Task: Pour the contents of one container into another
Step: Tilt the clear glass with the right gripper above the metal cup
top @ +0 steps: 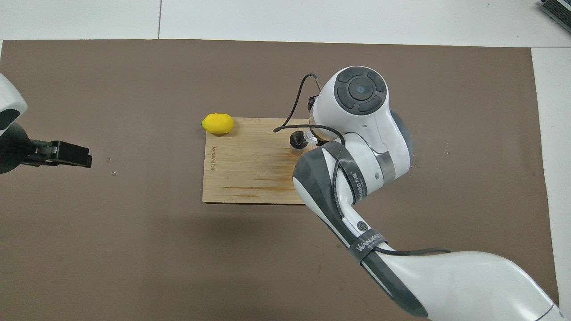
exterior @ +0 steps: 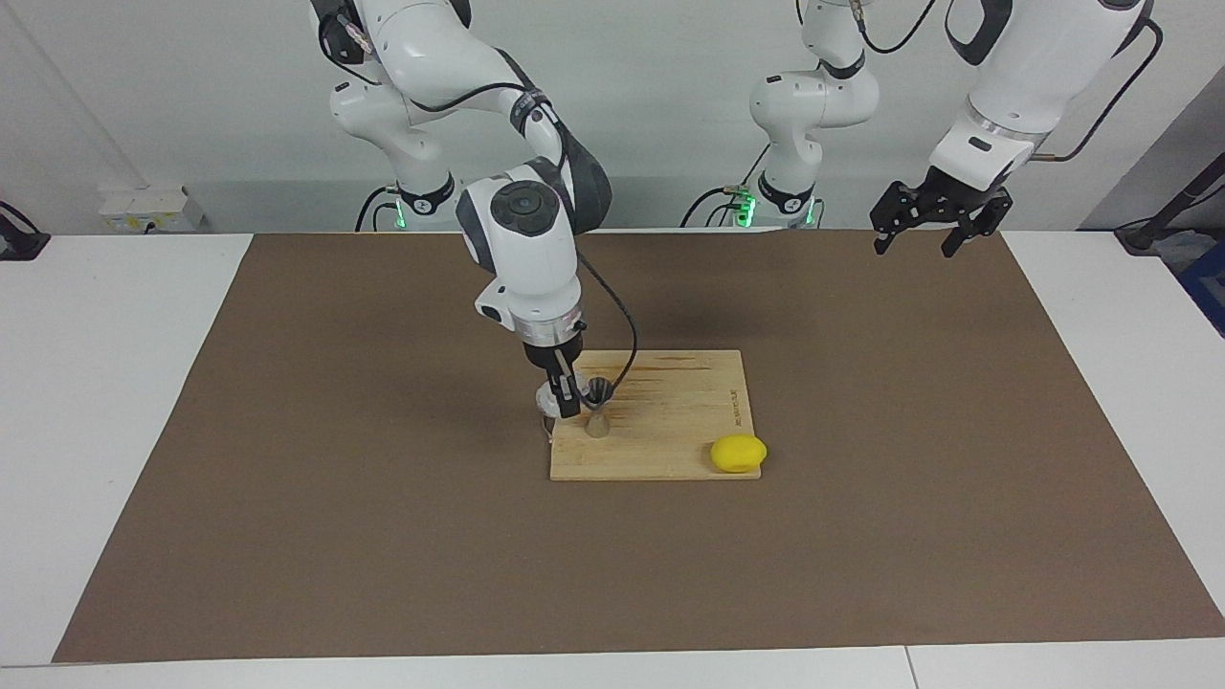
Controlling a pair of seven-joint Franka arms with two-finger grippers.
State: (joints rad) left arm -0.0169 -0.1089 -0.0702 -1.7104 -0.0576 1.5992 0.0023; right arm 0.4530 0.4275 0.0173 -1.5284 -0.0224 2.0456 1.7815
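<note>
Facing view: I have the right gripper clamped on the glass cup, beside the jigger on the board. Left gripper waits open. Next: tip steadily over the jigger's mouth.

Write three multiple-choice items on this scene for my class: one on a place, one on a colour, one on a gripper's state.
1. Where does the lemon lie?
A. on a corner of the wooden board
B. inside the jigger
C. in the left gripper

2. What colour is the mat?
A. green
B. brown
C. blue

3. What is the right gripper doing?
A. hanging open over bare mat
B. resting on the lemon
C. shut on the glass cup, beside the jigger

Key: 1 A, the lemon sits at the board's corner; 2 B, the mat is brown; 3 C, its fingers clamp the cup, while the left gripper waits open.
</note>
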